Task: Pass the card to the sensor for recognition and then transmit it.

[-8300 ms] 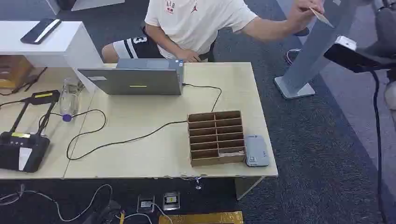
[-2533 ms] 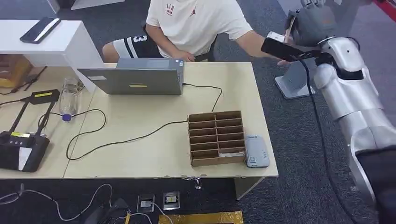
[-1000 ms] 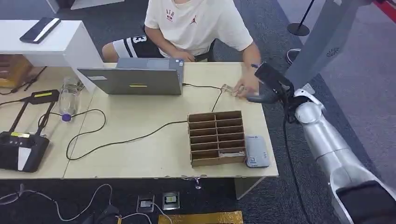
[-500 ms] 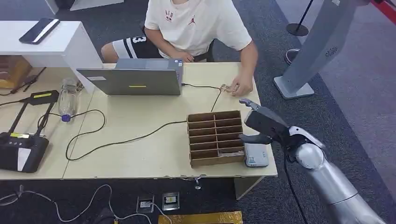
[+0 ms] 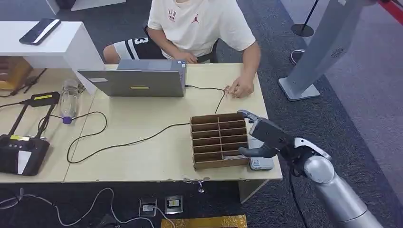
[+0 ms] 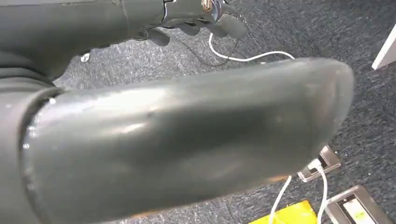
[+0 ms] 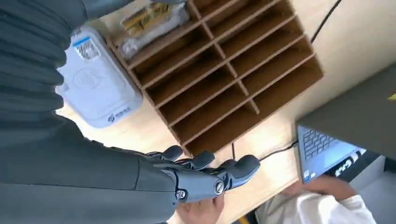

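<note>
Carpet (image 6: pixel 364 107) lies below the hanging left hand (image 6: pixel 187 140), its fingers' state untellable; the bench (image 5: pixel 142 156) carries a laptop (image 5: pixel 138 80) and a cardboard organiser (image 5: pixel 219 140); the right hand (image 5: pixel 263 135) hovers over the white sensor (image 5: pixel 261 163), fingers (image 7: pixel 205 173) straight, side by side; card not discernible, so grip untellable; recognition judged in progress, handover to the seated person (image 5: pixel 199 23) remaining
</note>
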You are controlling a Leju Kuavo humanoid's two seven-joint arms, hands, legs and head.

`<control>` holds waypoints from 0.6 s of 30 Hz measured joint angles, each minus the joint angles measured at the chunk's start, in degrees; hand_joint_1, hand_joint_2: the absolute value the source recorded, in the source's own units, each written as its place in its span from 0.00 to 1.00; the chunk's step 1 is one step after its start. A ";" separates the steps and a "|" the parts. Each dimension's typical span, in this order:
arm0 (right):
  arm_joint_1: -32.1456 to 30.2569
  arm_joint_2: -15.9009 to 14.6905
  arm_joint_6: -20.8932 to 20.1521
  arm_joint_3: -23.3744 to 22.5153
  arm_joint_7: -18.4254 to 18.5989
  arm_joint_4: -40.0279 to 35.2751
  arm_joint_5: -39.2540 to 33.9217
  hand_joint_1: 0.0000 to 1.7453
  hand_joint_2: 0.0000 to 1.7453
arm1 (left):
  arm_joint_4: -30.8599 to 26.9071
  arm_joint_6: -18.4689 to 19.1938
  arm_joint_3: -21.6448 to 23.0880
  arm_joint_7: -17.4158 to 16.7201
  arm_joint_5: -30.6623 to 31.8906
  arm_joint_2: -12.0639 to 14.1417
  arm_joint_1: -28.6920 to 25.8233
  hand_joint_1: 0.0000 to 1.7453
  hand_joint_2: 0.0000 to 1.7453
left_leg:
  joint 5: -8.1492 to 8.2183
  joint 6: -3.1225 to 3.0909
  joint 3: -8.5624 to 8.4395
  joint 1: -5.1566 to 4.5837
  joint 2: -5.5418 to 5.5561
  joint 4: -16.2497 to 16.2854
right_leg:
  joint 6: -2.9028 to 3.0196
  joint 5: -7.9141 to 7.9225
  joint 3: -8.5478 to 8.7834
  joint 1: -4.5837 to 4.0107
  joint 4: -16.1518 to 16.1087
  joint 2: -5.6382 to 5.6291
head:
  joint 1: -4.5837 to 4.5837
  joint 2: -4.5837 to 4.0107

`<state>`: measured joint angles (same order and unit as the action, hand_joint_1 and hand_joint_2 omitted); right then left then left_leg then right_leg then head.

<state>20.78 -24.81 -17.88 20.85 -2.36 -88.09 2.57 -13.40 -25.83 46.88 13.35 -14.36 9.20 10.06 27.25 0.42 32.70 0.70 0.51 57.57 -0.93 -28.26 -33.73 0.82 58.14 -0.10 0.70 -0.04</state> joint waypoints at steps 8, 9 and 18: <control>-2.01 -0.77 -1.16 -1.07 2.78 -5.05 -0.60 0.00 1.00 | 0.00 -0.02 0.00 0.00 0.17 0.09 -0.01 0.00 0.00 | 0.00 0.00 -0.02 -0.01 0.00 0.00 | 0.00 0.00 0.01 0.00 0.00 -0.01 | 0.02 0.00; -2.51 -1.07 -1.42 -1.05 3.63 -5.97 0.58 0.00 1.00 | 0.00 -0.02 0.00 0.00 0.17 0.11 -0.01 0.00 0.00 | 0.00 0.00 -0.01 -0.01 0.01 0.00 | 0.00 0.00 0.01 0.00 0.00 0.01 | 0.02 0.00; -6.56 -2.60 1.82 -0.19 6.05 -11.25 14.33 0.00 1.00 | 0.02 -0.20 0.00 0.00 0.33 0.42 -0.02 0.00 0.00 | 0.00 0.00 0.00 0.00 0.00 -0.01 | 0.00 0.00 0.00 0.00 0.00 0.00 | 0.02 0.00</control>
<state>14.22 -27.41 -16.06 20.66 3.69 -99.34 16.91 -13.38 -26.03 46.88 13.35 -14.03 9.62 10.04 27.25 0.42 32.71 0.69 0.51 57.56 -0.93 -28.27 -33.73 0.82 58.13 -0.10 0.72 -0.04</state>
